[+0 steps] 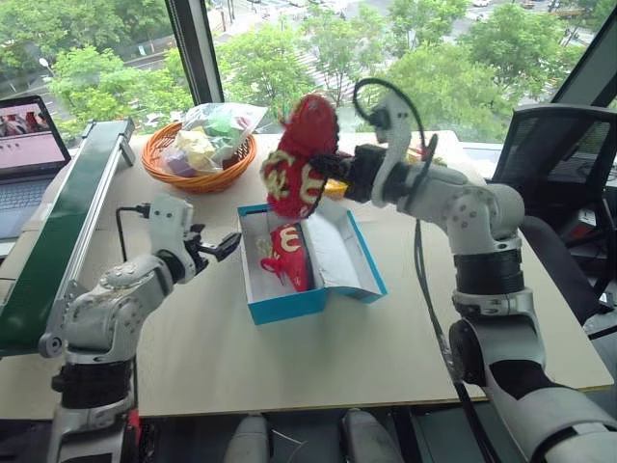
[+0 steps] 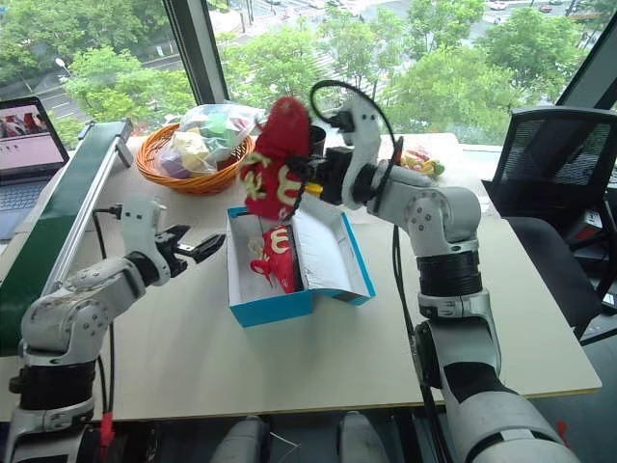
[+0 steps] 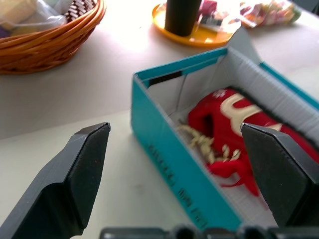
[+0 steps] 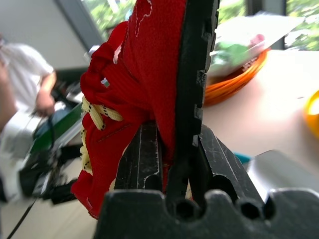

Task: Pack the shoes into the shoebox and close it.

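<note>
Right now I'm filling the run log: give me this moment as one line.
left gripper: open, beside shoebox | right gripper: shut on second shoe, above box | first shoe: in box | lid: open

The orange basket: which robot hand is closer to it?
Left. The right gripper, shut on a red shoe, hangs high above the shoebox; the open left gripper sits lower, nearer the basket.

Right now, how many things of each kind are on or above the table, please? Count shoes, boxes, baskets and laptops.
Small soft red shoes: 2 (one in the box, one in the right gripper)
Turquoise cardboard shoebox: 1
Orange wicker basket: 1
Laptop: 1
Total: 5
</note>
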Robot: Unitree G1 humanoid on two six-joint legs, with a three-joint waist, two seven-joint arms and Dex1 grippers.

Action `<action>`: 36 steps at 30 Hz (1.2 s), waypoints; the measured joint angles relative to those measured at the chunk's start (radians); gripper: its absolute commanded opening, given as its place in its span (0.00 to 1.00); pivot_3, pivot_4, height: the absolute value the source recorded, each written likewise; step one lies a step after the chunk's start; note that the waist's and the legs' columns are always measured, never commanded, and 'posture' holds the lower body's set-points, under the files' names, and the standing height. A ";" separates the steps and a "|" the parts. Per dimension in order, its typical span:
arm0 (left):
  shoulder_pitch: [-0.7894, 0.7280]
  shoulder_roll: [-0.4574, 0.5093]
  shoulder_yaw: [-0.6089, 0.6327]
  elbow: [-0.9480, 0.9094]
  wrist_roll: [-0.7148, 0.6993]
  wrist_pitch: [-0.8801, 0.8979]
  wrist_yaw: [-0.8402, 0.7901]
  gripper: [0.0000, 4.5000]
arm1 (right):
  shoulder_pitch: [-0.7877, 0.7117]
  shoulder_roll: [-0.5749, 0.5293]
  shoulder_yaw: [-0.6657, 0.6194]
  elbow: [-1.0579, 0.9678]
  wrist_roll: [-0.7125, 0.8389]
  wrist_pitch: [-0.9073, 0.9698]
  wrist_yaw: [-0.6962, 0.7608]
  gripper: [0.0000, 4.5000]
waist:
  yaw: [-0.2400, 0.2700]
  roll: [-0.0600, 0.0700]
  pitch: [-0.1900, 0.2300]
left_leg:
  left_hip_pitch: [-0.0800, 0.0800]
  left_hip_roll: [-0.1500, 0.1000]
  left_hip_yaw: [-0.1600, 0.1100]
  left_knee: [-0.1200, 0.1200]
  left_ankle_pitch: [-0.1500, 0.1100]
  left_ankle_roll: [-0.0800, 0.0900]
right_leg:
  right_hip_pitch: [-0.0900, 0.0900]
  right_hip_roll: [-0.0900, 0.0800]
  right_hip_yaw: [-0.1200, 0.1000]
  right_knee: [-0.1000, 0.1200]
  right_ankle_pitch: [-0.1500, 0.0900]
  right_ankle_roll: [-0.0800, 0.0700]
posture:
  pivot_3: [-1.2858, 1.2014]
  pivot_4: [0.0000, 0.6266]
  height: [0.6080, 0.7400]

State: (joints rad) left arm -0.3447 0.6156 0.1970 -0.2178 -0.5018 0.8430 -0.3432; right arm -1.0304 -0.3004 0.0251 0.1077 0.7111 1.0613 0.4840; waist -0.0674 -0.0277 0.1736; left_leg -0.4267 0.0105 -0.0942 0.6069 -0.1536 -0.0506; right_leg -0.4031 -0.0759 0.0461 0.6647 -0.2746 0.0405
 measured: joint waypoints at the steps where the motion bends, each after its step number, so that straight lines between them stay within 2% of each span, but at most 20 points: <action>1: 0.013 0.014 0.004 0.000 0.008 -0.007 -0.011 1.00 | 0.008 0.000 0.026 -0.006 -0.001 0.017 0.020 0.08 | 0.001 0.000 0.000 | 0.000 0.000 0.000 0.000 0.000 0.000 | 0.000 0.000 0.000 0.000 0.000 0.000 | 0.52 0.24 1.00; 6: 0.098 0.054 0.042 -0.034 0.006 -0.022 -0.065 1.00 | 0.069 0.015 0.142 0.045 -0.075 -0.006 0.101 0.08 | 0.009 0.000 0.000 | 0.000 0.000 0.000 0.000 0.000 0.000 | 0.000 0.000 0.000 0.000 0.000 0.000 | 0.52 0.24 1.00; 12: 0.191 0.010 -0.008 -0.207 -0.052 -0.002 -0.110 1.00 | 0.066 0.053 0.197 0.294 -0.208 -0.149 0.184 0.08 | 0.019 0.000 0.000 | 0.000 0.001 0.001 0.000 0.000 0.000 | 0.000 0.000 0.000 0.000 0.000 0.000 | 0.52 0.24 1.00; 15: 0.195 -0.047 -0.015 -0.229 -0.057 0.028 -0.069 1.00 | 0.062 0.085 0.223 0.388 -0.278 -0.235 0.235 0.08 | 0.019 0.000 0.000 | 0.000 0.002 0.001 0.000 0.000 0.000 | 0.000 0.001 0.000 0.000 0.000 0.000 | 0.52 0.24 1.00; 21: 0.203 -0.053 -0.014 -0.260 -0.056 0.058 -0.036 1.00 | 0.020 0.097 0.324 0.495 -0.421 -0.374 0.347 0.08 | 0.019 0.000 0.000 | 0.003 0.002 0.001 0.000 0.000 0.000 | 0.002 0.001 0.000 0.000 0.000 0.000 | 0.52 0.24 1.00; 23: 0.218 -0.053 -0.014 -0.261 -0.051 0.059 -0.027 1.00 | 0.007 0.097 0.364 0.514 -0.468 -0.418 0.392 0.30 | 0.020 0.000 0.000 | 0.004 0.002 0.001 0.000 0.000 0.000 | 0.002 0.001 0.000 0.000 0.000 0.000 | 0.52 0.24 1.00; 24: 0.226 -0.054 -0.014 -0.261 -0.050 0.059 -0.022 1.00 | -0.001 0.098 0.376 0.526 -0.488 -0.438 0.403 0.31 | 0.020 0.000 0.000 | 0.004 0.002 0.001 0.000 0.000 0.000 | 0.003 0.001 0.000 0.000 0.000 0.000 | 0.52 0.24 1.00; 26: 0.229 -0.058 -0.015 -0.261 -0.049 0.059 -0.017 1.00 | -0.019 0.107 0.387 0.576 -0.538 -0.482 0.405 0.49 | 0.022 0.000 0.000 | 0.005 0.002 0.001 0.000 0.000 0.000 | 0.004 0.001 0.000 0.000 0.000 0.000 | 0.52 0.24 1.00; 28: 0.228 -0.063 -0.018 -0.262 -0.049 0.059 -0.010 1.00 | -0.029 0.129 0.386 0.612 -0.569 -0.519 0.398 0.61 | 0.022 0.000 0.000 | 0.007 0.002 0.001 0.000 0.000 0.000 | 0.007 0.001 0.000 -0.001 0.000 0.000 | 0.52 0.24 1.00; 29: 0.228 -0.066 -0.022 -0.262 -0.049 0.059 -0.009 1.00 | -0.032 0.135 0.384 0.622 -0.578 -0.531 0.395 0.71 | 0.022 0.000 0.000 | 0.009 0.002 0.001 0.000 0.000 -0.001 | 0.009 0.001 0.000 -0.001 0.000 0.000 | 0.52 0.24 1.00; 33: 0.222 -0.072 -0.041 -0.263 -0.049 0.059 -0.005 1.00 | -0.033 0.149 0.353 0.634 -0.592 -0.538 0.384 1.00 | 0.020 0.000 0.000 | 0.015 0.003 0.001 -0.001 0.000 -0.001 | 0.014 0.002 0.000 -0.001 0.000 -0.001 | 0.52 0.24 1.00; 36: 0.199 -0.072 -0.059 -0.262 -0.049 0.059 -0.011 1.00 | -0.034 0.138 0.292 0.573 -0.578 -0.482 0.351 1.00 | 0.022 0.000 0.000 | 0.012 0.003 0.001 -0.001 0.000 -0.001 | 0.011 0.002 0.000 -0.001 0.000 -0.001 | 0.52 0.24 1.00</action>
State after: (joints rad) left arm -0.1455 0.5440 0.1375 -0.4802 -0.5510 0.9017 -0.3543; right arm -1.0643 -0.1622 0.3175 0.6806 0.1330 0.5790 0.8354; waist -0.0456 -0.0274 0.1739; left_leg -0.4148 0.0131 -0.0933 0.6061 -0.1539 -0.0513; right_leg -0.3916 -0.0737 0.0456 0.6634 -0.2749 0.0396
